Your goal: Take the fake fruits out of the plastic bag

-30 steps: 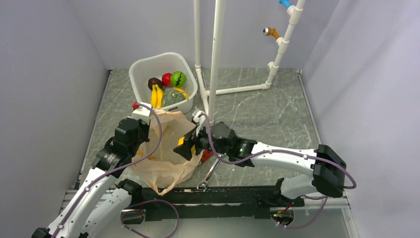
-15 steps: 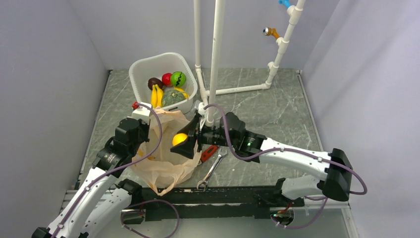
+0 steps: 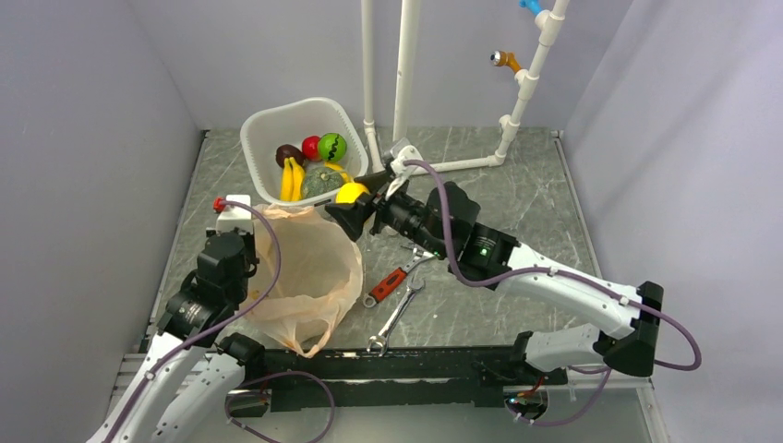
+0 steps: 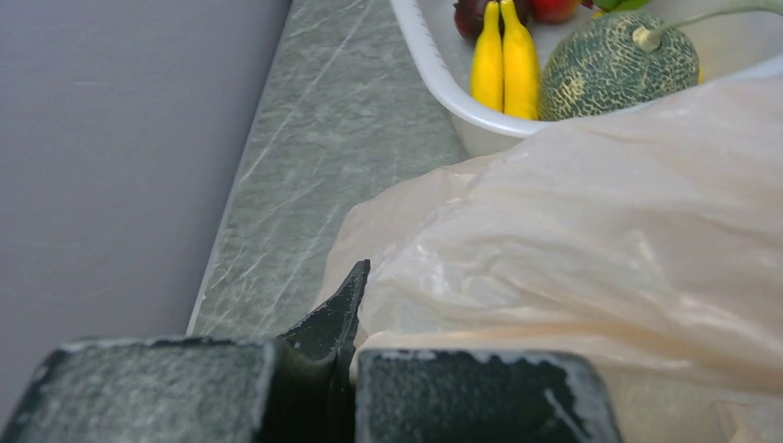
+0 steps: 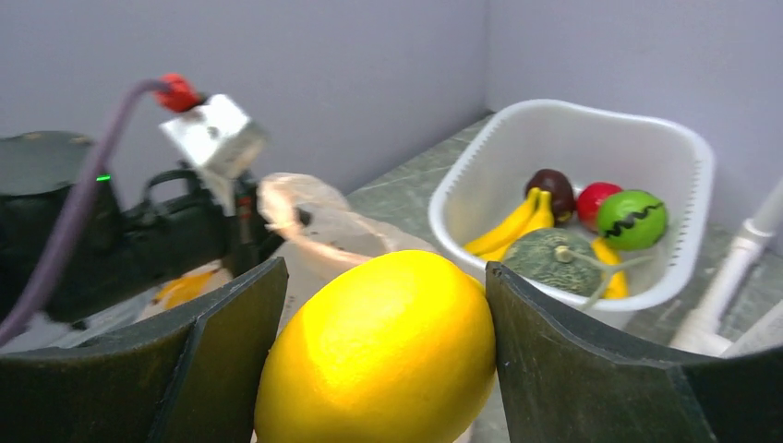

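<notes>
Lifted clear of the bag (image 3: 309, 263), the yellow ball (image 3: 352, 193) sits clamped in the right gripper (image 3: 355, 197) at the tub (image 3: 277, 111) rim, left gripper (image 4: 343, 314) pinching the bag; best released only over the tub.

The left wrist view cuts the white tub (image 4: 462, 106) at its top edge and the plastic bag (image 4: 600, 240) at its right — the bag's inside is hidden. The right wrist view's lower edge crops the yellow-orange ball (image 5: 383, 355); the left arm (image 5: 55, 212) behind it is blurred.
</notes>
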`<state>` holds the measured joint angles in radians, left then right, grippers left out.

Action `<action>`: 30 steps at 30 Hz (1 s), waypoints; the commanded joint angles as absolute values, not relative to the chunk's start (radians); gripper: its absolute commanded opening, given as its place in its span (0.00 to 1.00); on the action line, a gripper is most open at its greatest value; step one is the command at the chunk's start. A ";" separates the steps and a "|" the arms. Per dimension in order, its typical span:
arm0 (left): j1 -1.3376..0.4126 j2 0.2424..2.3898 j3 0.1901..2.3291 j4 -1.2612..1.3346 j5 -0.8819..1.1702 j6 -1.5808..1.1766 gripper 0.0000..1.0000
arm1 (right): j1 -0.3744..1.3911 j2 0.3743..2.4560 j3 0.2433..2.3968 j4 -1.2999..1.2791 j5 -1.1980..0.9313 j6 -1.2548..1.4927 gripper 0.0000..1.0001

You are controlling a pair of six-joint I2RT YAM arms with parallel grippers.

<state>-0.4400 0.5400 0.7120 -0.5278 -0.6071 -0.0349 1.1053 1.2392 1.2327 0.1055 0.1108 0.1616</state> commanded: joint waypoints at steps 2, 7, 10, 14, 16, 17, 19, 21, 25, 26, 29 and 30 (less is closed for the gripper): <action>-0.443 0.527 0.727 -0.512 -0.687 -0.053 0.00 | 1.083 1.339 1.325 0.093 0.279 0.079 0.00; -0.443 0.535 0.734 -0.529 -0.729 -0.064 0.00 | 1.064 1.487 1.471 0.051 0.374 0.057 0.00; -0.442 0.527 0.732 -0.530 -0.752 -0.067 0.00 | 1.052 1.599 1.589 0.018 0.404 0.047 0.00; -0.443 0.512 0.730 -0.530 -0.775 -0.069 0.00 | 1.026 1.729 1.692 0.036 0.452 0.014 0.00; -0.443 0.507 0.726 -0.526 -0.777 -0.067 0.00 | 0.994 1.791 1.759 0.017 0.413 0.047 0.00; -0.443 0.505 0.724 -0.523 -0.775 -0.065 0.00 | 0.976 1.821 1.789 0.014 0.386 0.072 0.00; -0.443 0.502 0.721 -0.517 -0.768 -0.059 0.00 | 0.952 1.879 1.847 0.027 0.368 0.080 0.00; -0.443 0.505 0.721 -0.515 -0.764 -0.057 0.00 | 0.933 1.949 1.918 0.032 0.356 0.077 0.03; -0.443 0.512 0.720 -0.514 -0.760 -0.055 0.00 | 0.900 2.123 2.138 -0.040 0.341 0.067 0.11; -0.443 0.512 0.721 -0.513 -0.759 -0.054 0.00 | 0.892 2.167 2.195 -0.059 0.341 0.060 0.14; -0.443 0.509 0.719 -0.511 -0.756 -0.052 0.00 | 0.872 2.297 2.352 -0.098 0.328 0.035 0.52; -0.443 0.507 0.719 -0.509 -0.755 -0.051 0.00 | 0.863 2.338 2.402 -0.125 0.322 0.033 0.70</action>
